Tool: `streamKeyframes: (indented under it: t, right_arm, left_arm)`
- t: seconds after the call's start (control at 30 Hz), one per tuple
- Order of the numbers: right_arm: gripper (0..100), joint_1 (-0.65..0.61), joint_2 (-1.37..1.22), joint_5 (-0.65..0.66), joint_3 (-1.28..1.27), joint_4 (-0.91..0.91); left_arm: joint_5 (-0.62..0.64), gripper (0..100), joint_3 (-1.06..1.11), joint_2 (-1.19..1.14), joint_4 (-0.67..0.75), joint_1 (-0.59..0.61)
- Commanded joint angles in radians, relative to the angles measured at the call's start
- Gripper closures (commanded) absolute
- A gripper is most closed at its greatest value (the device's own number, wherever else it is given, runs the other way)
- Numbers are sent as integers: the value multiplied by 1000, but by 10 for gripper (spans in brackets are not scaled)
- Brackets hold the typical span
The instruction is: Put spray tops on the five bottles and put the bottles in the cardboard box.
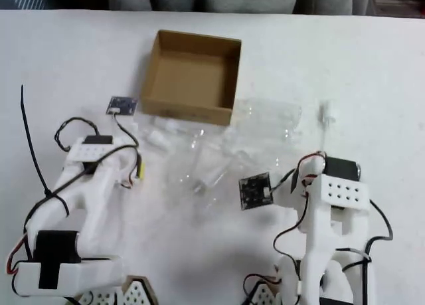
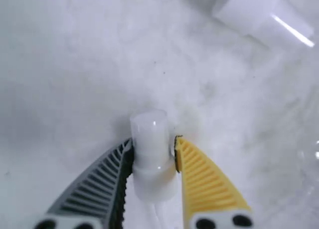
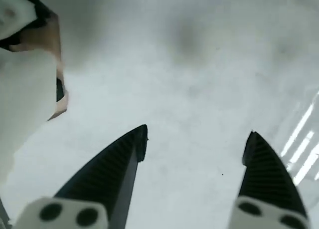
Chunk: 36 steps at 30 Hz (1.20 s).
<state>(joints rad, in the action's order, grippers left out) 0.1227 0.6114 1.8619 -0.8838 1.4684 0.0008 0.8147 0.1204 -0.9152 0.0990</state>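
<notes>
We see the left gripper (image 2: 152,148) closed tightly on a white spray top (image 2: 149,131), while the right gripper (image 3: 197,139) holds its fingers wide apart above the table (image 3: 199,64). In the high view the cardboard box (image 1: 189,109) stands at the upper centre, and the clear bottles (image 1: 265,115), which we can hardly make out, seem to lie just below it and to its right.

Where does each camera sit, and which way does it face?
High view: fixed overhead, looking down on the white table, brown cardboard box and clear plastic bottles; white left arm and right arm show.
Left wrist view: on the left arm, facing the table; its grey-and-yellow claw grips a white plastic spray top.
Right wrist view: on the right arm, facing the table; its black claw is open.
Shared: high and left wrist views both show the yellow finger.
</notes>
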Motion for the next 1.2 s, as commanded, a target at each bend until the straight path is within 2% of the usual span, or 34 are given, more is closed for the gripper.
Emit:
streamKeyframes:
  t: [0.0, 0.2, 0.37, 0.6, 0.83, 1.17]
  right_arm:
    - [730, -31, 22, 23, -34, -68]
    - [730, -97, 22, 15, -54, -104]
    - [729, -99, 22, 3, -5, -113]
    - [638, -102, 22, -20, 26, -137]
    - [673, -119, 8, -261, 21, -309]
    - [673, -127, -286, -316, 149, -394]
  left_arm:
    - [-12, 979, 2, 47, 17, -7]
    - [-12, 979, 2, 47, 15, -7]
    - [-12, 979, 2, 47, 15, -7]
    - [-12, 979, 2, 47, 15, -7]
    - [-12, 979, 2, 47, 15, -7]
    - [-12, 979, 2, 47, 17, -7]
